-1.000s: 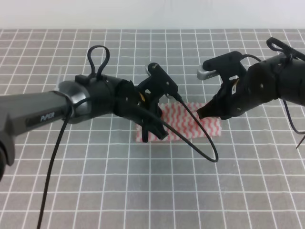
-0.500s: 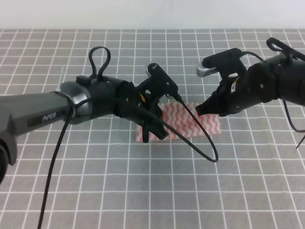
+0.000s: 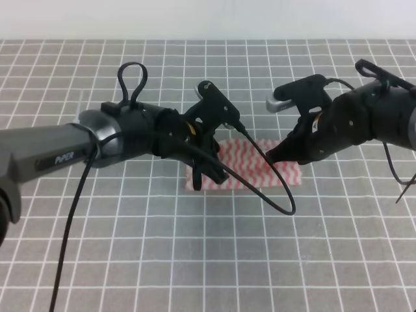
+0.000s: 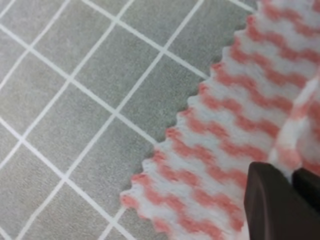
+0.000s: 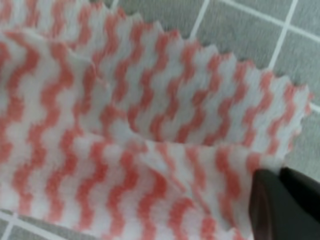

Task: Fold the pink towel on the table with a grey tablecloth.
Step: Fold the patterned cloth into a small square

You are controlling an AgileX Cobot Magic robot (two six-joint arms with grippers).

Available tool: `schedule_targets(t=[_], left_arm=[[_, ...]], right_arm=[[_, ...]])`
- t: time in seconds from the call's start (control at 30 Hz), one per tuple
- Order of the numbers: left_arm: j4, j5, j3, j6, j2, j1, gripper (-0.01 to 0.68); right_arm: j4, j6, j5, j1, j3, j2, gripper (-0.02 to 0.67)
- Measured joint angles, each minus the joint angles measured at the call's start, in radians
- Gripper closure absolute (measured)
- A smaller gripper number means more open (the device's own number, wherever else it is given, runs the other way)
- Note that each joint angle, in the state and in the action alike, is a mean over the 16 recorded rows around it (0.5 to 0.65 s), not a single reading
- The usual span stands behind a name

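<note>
The pink towel (image 3: pixel 252 166) with wavy pink-and-white stripes lies on the grey tablecloth (image 3: pixel 195 260) between my two arms. My left gripper (image 3: pixel 209 174) is at the towel's left end. In the left wrist view its dark fingertips (image 4: pixel 270 200) are closed together on a raised fold of the towel (image 4: pixel 225 125). My right gripper (image 3: pixel 275 155) is at the towel's right end. In the right wrist view its fingertips (image 5: pixel 272 202) are closed on a lifted, doubled-over edge of the towel (image 5: pixel 125 125). The arms hide parts of the towel in the high view.
The left arm's black cable (image 3: pixel 273 205) loops across the towel's front edge. Gridded grey cloth (image 3: pixel 338 260) spreads on all sides, with a pale wall (image 3: pixel 208 19) at the back.
The right gripper rose a little and then came back down and left with the towel's edge. The left arm shifted slightly up. The towel stays in place.
</note>
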Motion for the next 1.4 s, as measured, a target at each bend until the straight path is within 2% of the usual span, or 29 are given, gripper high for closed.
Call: schedule_targets(t=[1.13,1.27,1.4], left_arm=[[0.041,-0.066,0.000,-0.023,0.029,0.015,0.673],[0.042,-0.075,0.000,-0.024,0.030,0.015,0.652],[0.043,-0.083,0.000,-0.025,0.031,0.015,0.602]], right_arm=[[0.002,0.019,-0.121,-0.027,0.000,0.051,0.663],[0.005,0.021,-0.126,-0.029,0.000,0.058,0.650],[0.008,0.023,-0.131,-0.031,0.000,0.061,0.603]])
